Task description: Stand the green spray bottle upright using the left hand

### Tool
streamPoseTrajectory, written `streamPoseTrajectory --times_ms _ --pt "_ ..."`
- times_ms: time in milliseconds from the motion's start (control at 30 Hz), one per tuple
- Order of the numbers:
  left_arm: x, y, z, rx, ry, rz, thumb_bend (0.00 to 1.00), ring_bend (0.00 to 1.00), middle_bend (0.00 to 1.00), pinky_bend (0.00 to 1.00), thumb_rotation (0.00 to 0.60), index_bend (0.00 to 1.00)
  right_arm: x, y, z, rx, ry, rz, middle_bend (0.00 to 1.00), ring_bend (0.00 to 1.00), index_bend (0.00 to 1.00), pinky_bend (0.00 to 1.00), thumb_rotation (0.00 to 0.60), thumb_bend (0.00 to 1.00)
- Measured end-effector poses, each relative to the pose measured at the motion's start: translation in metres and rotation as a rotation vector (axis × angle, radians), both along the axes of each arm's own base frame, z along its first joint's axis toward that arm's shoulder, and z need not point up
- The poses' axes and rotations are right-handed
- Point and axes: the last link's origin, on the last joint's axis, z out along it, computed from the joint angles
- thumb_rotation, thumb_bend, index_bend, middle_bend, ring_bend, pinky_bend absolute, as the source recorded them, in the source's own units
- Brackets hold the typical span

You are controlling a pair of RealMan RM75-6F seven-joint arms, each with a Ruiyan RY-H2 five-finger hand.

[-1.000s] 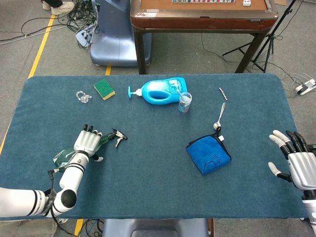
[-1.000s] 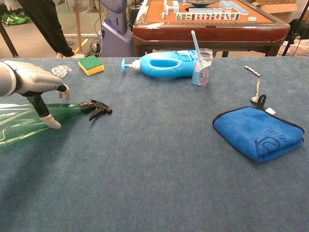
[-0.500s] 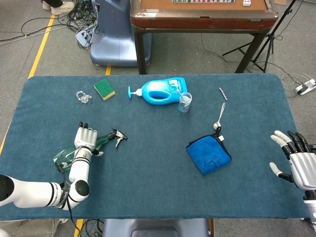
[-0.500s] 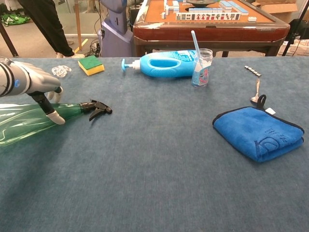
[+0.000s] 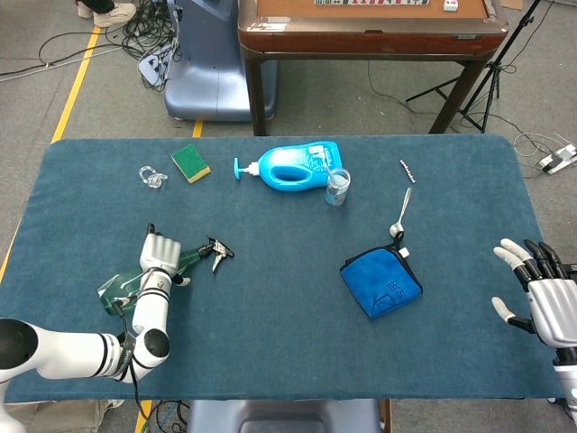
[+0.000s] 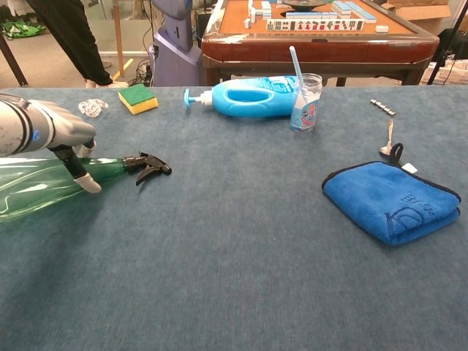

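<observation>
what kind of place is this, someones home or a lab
Most likely a robotics lab or test room: loose cables on a bare floor, yellow floor tape, and a tripod behind the table.

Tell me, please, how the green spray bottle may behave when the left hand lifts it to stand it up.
The green spray bottle looks see-through with no visible liquid, so it is probably light. Its rounded body lies on its side on the table, so it may roll under the left hand. The black trigger head could make it top-heavy once upright.
</observation>
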Motion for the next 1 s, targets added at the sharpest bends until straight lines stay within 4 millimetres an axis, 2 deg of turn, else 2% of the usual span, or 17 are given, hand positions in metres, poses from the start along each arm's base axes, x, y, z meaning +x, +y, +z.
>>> streamPoseTrajectory --times_ms 100,167,267,333,400,467,633,767,1000 --pt "-0.001 0.000 -0.001 -0.002 0.012 0.002 0.19 0.21 0.38 0.00 0.252 0.38 0.000 0.000 0.000 -0.001 0.000 -0.001 0.15 0.00 0.19 0.00 0.600 0.28" --pt "-0.002 0.000 -0.001 -0.004 0.018 0.002 0.22 0.22 0.39 0.00 0.288 0.40 0.000 0.000 0.000 -0.001 -0.002 0.000 0.15 0.00 0.19 0.00 0.600 0.28" --pt "-0.003 0.000 -0.001 -0.001 0.014 -0.004 0.29 0.27 0.45 0.00 0.371 0.44 0.000 0.000 0.000 0.000 -0.002 0.000 0.15 0.00 0.19 0.00 0.600 0.28" --pt "-0.003 0.001 -0.001 0.004 0.012 -0.016 0.35 0.30 0.48 0.00 0.457 0.47 0.000 -0.001 -0.001 0.002 -0.004 0.000 0.15 0.00 0.19 0.00 0.600 0.28" --pt "-0.004 0.001 0.000 0.010 0.009 -0.030 0.36 0.32 0.50 0.00 0.518 0.49 0.000 -0.001 -0.001 0.001 -0.005 0.001 0.15 0.00 0.19 0.00 0.600 0.28" --pt "-0.006 0.000 0.001 0.017 -0.004 -0.028 0.36 0.33 0.51 0.00 0.551 0.50 -0.001 -0.001 -0.001 0.001 -0.006 0.002 0.15 0.01 0.19 0.00 0.600 0.28" --pt "-0.008 0.000 0.010 0.036 -0.057 -0.033 0.36 0.34 0.52 0.02 0.572 0.51 -0.001 -0.001 0.000 0.000 -0.007 0.002 0.15 0.00 0.19 0.00 0.600 0.28" --pt "-0.003 -0.001 0.024 0.063 -0.159 -0.061 0.36 0.34 0.52 0.03 0.578 0.51 0.000 -0.002 -0.001 0.003 -0.008 0.008 0.15 0.00 0.19 0.00 0.600 0.28" --pt "0.015 -0.004 0.053 0.127 -0.446 -0.119 0.37 0.33 0.52 0.05 0.523 0.50 0.001 -0.002 -0.002 0.004 -0.009 0.013 0.15 0.01 0.19 0.00 0.600 0.28"
